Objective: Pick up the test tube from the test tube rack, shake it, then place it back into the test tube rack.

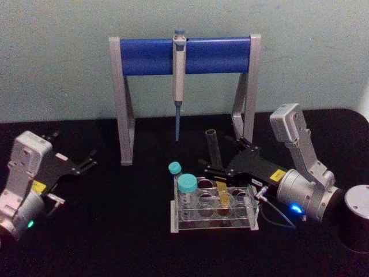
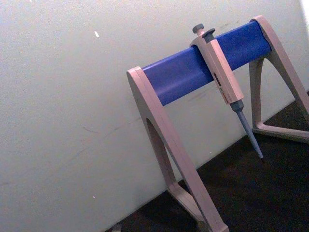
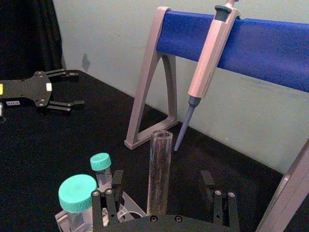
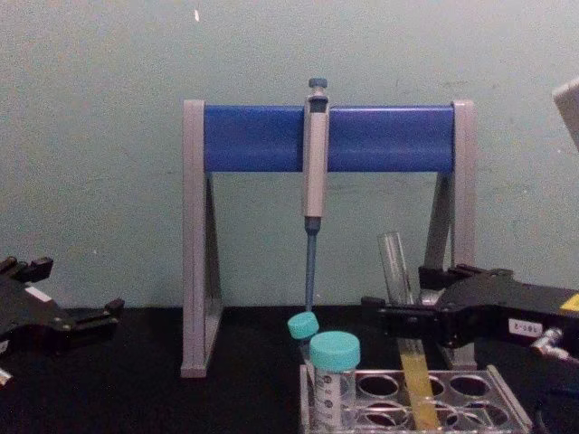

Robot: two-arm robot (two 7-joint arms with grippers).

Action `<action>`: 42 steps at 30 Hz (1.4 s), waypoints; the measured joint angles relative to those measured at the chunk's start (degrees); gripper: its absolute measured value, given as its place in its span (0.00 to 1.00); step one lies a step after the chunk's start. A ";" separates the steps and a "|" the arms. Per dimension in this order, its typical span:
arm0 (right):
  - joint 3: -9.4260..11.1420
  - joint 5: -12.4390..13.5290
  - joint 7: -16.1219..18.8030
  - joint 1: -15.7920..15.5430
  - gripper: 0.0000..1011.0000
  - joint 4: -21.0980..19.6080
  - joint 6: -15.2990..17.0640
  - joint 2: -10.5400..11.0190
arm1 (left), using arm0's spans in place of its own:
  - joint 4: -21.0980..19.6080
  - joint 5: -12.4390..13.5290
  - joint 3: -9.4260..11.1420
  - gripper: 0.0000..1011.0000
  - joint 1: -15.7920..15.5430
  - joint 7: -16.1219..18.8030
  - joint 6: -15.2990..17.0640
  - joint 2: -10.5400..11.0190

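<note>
Flanking test tube (image 3: 160,159), right pincer (image 3: 161,180) open

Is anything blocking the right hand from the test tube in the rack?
Nothing visible does. The right hand straddles the test tube, open fingers either side with bare gaps to the glass. The teal-capped vials stand in the test tube rack, outside the fingers. The left hand sits idle far left.

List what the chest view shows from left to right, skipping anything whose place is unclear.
Left gripper, open, at the left edge → pipette stand's left leg → hanging pipette → test tube, the open right gripper straddling it → stand's right leg.
</note>
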 joint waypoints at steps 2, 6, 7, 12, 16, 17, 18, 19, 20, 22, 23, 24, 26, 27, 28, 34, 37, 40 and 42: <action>-0.01 0.02 -0.01 0.00 0.98 -0.01 0.00 0.01 | 0.00 0.00 0.00 0.99 0.00 0.00 0.00 0.00; -0.04 0.04 -0.03 0.00 0.89 -0.02 0.02 0.03 | 0.00 0.00 0.00 0.99 0.00 0.00 0.00 0.00; -0.04 0.05 -0.03 0.00 0.87 -0.03 0.02 0.03 | 0.00 0.00 0.00 0.99 0.00 0.01 0.00 0.00; -0.06 0.08 -0.07 0.00 0.73 -0.04 0.04 0.03 | 0.00 0.00 0.00 0.99 0.00 0.00 0.00 0.00; -0.07 0.10 -0.08 0.00 0.62 -0.04 0.06 0.03 | 0.00 0.00 0.00 0.99 0.00 0.00 0.00 0.00; -0.07 0.11 -0.08 0.00 0.58 -0.04 0.06 0.03 | 0.00 0.00 0.00 0.99 0.00 0.00 0.00 0.00; -0.07 0.11 -0.08 0.00 0.56 -0.04 0.06 0.03 | 0.00 0.00 0.00 0.99 0.00 0.00 0.00 0.00; -0.06 0.11 -0.08 0.00 0.53 -0.04 0.07 0.03 | 0.00 0.00 0.00 0.99 0.00 0.00 0.00 0.00; -0.06 0.12 -0.08 0.00 0.49 -0.04 0.07 0.03 | 0.00 0.00 0.00 0.99 0.00 0.00 0.00 0.00; -0.06 0.12 -0.08 0.00 0.41 -0.04 0.08 0.03 | 0.00 0.00 0.00 0.99 0.00 0.00 0.00 0.00; -0.07 0.12 -0.08 0.00 0.39 -0.04 0.08 0.03 | 0.00 0.00 0.00 0.99 0.00 0.00 0.00 0.00; -0.06 0.12 -0.08 0.00 0.35 -0.04 0.08 0.03 | 0.00 0.00 0.00 0.99 0.00 0.00 0.00 0.00; -0.06 0.12 -0.09 0.00 0.29 -0.04 0.08 0.03 | 0.00 0.00 0.00 0.99 0.00 0.00 0.00 0.00; -0.06 0.12 -0.08 0.00 0.27 -0.04 0.08 0.03 | 0.00 0.00 0.00 0.99 0.00 0.00 0.00 0.00; -0.06 0.13 -0.08 0.00 0.26 -0.05 0.08 0.03 | 0.00 0.00 0.00 0.99 0.00 0.00 0.00 0.00; -0.06 0.13 -0.08 0.00 0.23 -0.04 0.08 0.03 | 0.00 0.00 0.00 0.99 0.00 0.00 0.00 0.00; -0.06 0.12 -0.08 0.00 0.23 -0.05 0.08 0.03 | 0.00 0.00 0.00 0.99 0.00 0.00 0.00 0.00; -0.07 0.13 -0.08 0.00 0.23 -0.04 0.08 0.03 | 0.00 0.00 0.00 0.99 0.00 0.00 0.00 0.00; -0.06 0.12 -0.08 0.00 0.23 -0.04 0.08 0.03 | 0.00 0.00 0.00 0.99 0.00 0.00 0.00 0.00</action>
